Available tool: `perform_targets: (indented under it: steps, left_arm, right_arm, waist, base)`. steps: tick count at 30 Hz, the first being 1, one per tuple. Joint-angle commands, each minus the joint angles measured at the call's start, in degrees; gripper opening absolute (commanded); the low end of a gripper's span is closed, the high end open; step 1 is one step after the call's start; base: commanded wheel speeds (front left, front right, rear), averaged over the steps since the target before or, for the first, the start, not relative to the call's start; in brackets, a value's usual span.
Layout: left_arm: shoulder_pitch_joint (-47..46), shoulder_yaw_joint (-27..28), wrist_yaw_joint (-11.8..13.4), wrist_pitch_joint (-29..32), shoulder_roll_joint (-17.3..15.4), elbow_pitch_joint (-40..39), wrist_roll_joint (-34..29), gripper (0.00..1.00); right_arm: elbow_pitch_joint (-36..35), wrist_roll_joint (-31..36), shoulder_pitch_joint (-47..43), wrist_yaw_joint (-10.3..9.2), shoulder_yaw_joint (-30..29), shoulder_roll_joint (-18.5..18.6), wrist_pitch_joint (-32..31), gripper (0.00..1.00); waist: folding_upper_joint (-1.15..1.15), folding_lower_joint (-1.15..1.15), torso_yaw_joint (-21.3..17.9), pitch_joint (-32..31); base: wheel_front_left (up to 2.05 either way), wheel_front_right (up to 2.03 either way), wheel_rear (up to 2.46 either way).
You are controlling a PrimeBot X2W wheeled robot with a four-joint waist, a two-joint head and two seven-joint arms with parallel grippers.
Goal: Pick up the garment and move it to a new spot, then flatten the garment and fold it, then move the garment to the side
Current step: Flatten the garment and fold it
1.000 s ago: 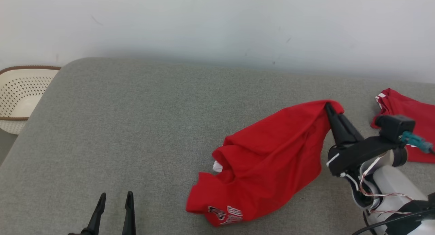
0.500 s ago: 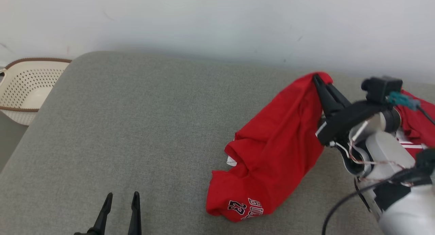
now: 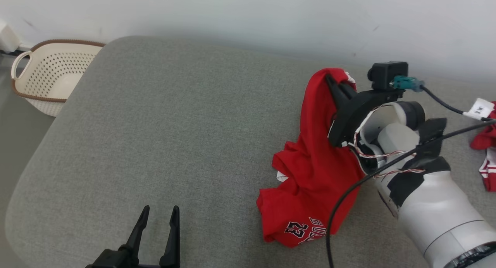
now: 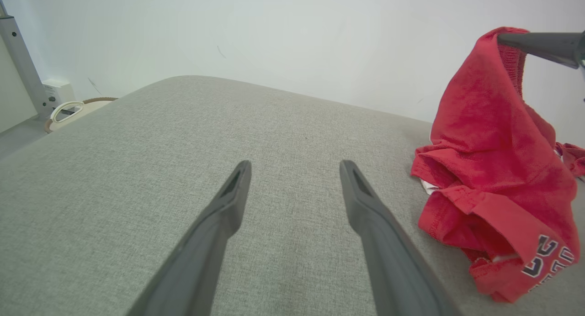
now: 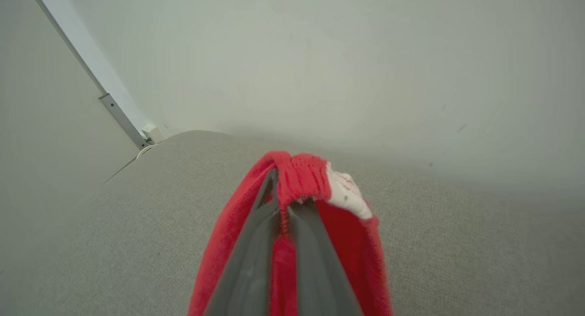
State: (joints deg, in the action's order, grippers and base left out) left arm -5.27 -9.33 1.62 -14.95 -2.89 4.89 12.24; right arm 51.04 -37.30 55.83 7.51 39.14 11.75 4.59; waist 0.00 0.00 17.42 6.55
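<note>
Your garment (image 3: 314, 171) is bright red, printed with a black 23 (image 3: 296, 229) and lettering edged in white; a white patch (image 5: 343, 192) speckled with red sits on it. The cushion (image 3: 174, 124) is plain grey-green woven cloth. Your left fingers (image 3: 173, 233) are black and your right fingers (image 5: 249, 265) dark grey. The forearm (image 3: 438, 206) is white banded in black, with a teal connector (image 3: 405, 83) and red-and-white twisted wires (image 3: 372, 155). The basket (image 3: 58, 66) is cream, dotted with holes and rimmed in brown. The second cloth (image 3: 484, 140) is red with white stripes. The wall (image 3: 232, 12) is off-white.
</note>
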Motion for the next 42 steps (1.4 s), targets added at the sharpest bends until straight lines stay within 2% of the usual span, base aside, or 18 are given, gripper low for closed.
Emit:
perform_targets:
  steps: [1, 2, 3, 6, 12, 19, 22, 25, 32, 35, 42]
  left_arm:
    - [-0.5, -0.2, 0.3, -0.4, 0.0, 0.2, 0.6, 1.00]
    - [-0.6, -0.5, 0.4, -0.4, 0.0, 0.3, 0.7, 1.00]
    - [-0.7, -0.7, 0.5, -0.4, 0.0, 0.4, 0.7, 1.00]
    - [-0.7, -1.2, 0.8, -0.4, 0.0, 0.5, 0.8, 1.00]
    - [0.2, -0.6, 0.9, -0.4, 0.0, 0.5, 0.1, 1.00]
    - [1.3, 0.1, 0.8, -0.4, 0.0, -0.2, -0.4, 1.00]
    - [2.1, 0.6, 0.5, -0.4, 0.0, -0.3, -1.0, 1.00]
    - [2.2, 0.8, 0.2, -0.4, 0.0, -0.5, -1.4, 1.00]
    - [3.1, 0.3, -0.6, -0.4, 0.0, -0.6, -2.5, 1.00]
    - [3.5, 0.0, -0.9, -0.4, 0.0, -0.4, -3.0, 1.00]
    - [4.4, -0.7, -1.4, -0.4, 0.0, -0.4, -3.6, 1.00]
  right_arm:
    - [1.0, 0.0, 0.4, -0.04, 0.8, -0.6, 0.3, 0.07]
    - [2.4, 0.3, 0.9, -0.04, 1.8, -0.9, 0.5, 0.51]
    - [3.5, 0.4, 1.4, -0.04, 2.7, -1.2, 0.7, 1.00]
    - [5.8, -0.8, 1.9, -0.04, 4.8, -2.0, 1.3, 1.00]
    - [6.6, -3.3, 1.4, -0.04, 8.0, -0.8, 4.2, 1.00]
    - [2.4, -6.2, -1.9, -0.04, 8.0, 2.0, 9.4, 1.00]
    - [-2.3, -6.3, -4.7, -0.04, 6.8, 4.7, 10.5, 1.00]
    - [-5.7, -5.3, -6.3, -0.04, 4.9, 6.2, 10.6, 1.00]
    - [-17.8, 0.0, -16.8, -0.04, -4.7, 9.4, 10.5, 1.00]
    - [-23.6, 3.2, -23.9, -0.04, -10.4, 9.2, 10.5, 1.00]
    - [-31.0, 8.1, -34.1, -0.04, -17.4, 6.9, 10.5, 1.00]
  waist:
    - [0.00, 0.00, 0.8, 0.8]
    - [0.00, 0.00, 1.0, 0.9]
    - [0.00, 0.00, 1.1, 0.9]
    - [0.00, 0.00, 0.9, 0.9]
    - [0.00, 0.00, -0.8, -0.3]
    - [0.00, 0.00, -3.2, -1.4]
    - [0.00, 0.00, -4.8, -1.9]
    - [0.00, 0.00, -5.5, -2.1]
    - [0.00, 0.00, -7.2, -3.0]
    - [0.00, 0.00, -8.2, -4.0]
    - [0.00, 0.00, -9.7, -5.6]
  base:
    - [0.00, 0.00, 0.00]
    - [0.00, 0.00, 0.00]
    - [0.00, 0.00, 0.00]
    - [0.00, 0.00, 0.00]
    - [0.00, 0.00, 0.00]
    - [0.00, 0.00, 0.00]
    - [0.00, 0.00, 0.00]
    - [0.00, 0.00, 0.00]
    - [0.00, 0.00, 0.00]
    - [0.00, 0.00, 0.00]
    - [0.00, 0.00, 0.00]
